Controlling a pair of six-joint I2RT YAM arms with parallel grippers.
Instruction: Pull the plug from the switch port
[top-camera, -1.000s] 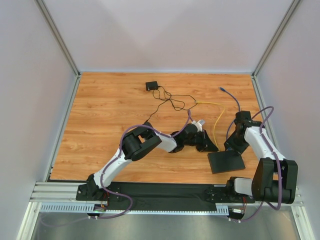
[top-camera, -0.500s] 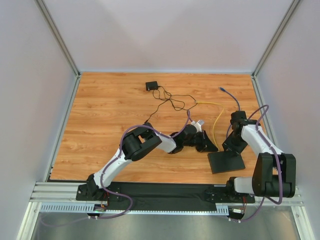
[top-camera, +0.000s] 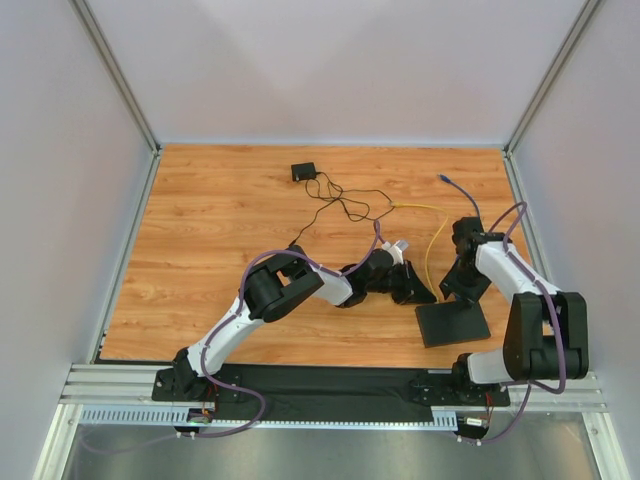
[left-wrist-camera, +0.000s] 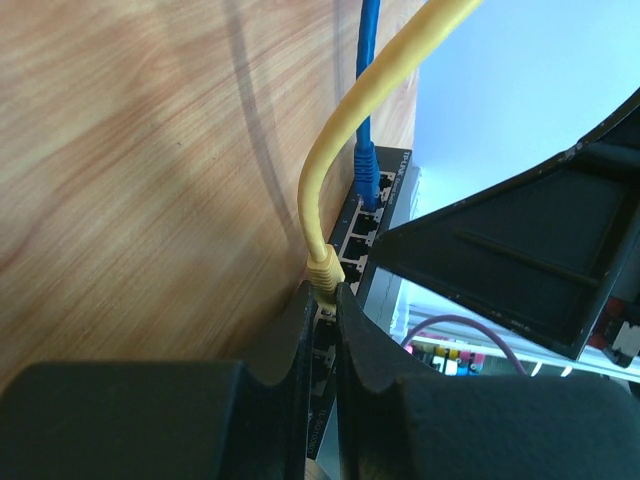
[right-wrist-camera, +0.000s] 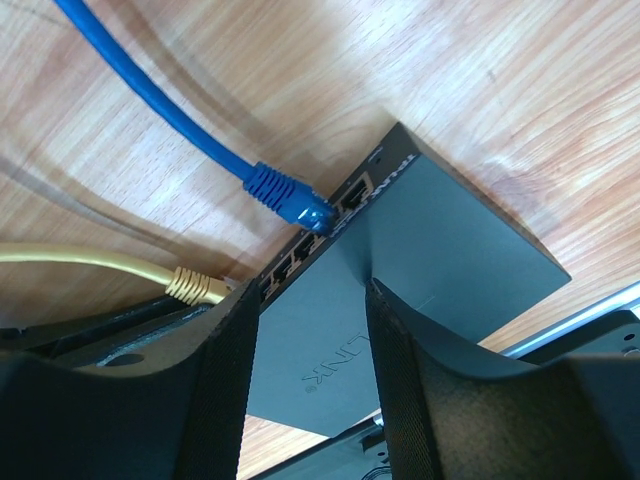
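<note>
The switch (top-camera: 452, 322) is a flat black box at the front right of the table. In the left wrist view a yellow plug (left-wrist-camera: 322, 272) sits at the port row (left-wrist-camera: 362, 222) of the switch, and my left gripper (left-wrist-camera: 327, 293) is shut on it. A blue plug (left-wrist-camera: 365, 180) is in a port further along. In the top view my left gripper (top-camera: 420, 292) is at the switch's far left corner. My right gripper (right-wrist-camera: 305, 380) is open, its jaws apart over the switch top (right-wrist-camera: 440, 260), near the blue plug (right-wrist-camera: 290, 197) and the yellow plug (right-wrist-camera: 195, 287).
A small black adapter (top-camera: 303, 171) with a thin black cord (top-camera: 340, 205) lies at the back. The yellow cable (top-camera: 436, 240) and the blue cable (top-camera: 458, 190) run from the switch toward the back. Grey walls close in the table on three sides.
My right arm has swung left and a little further back, bringing its gripper over the switch's port edge. The left arm and the switch have not moved.
</note>
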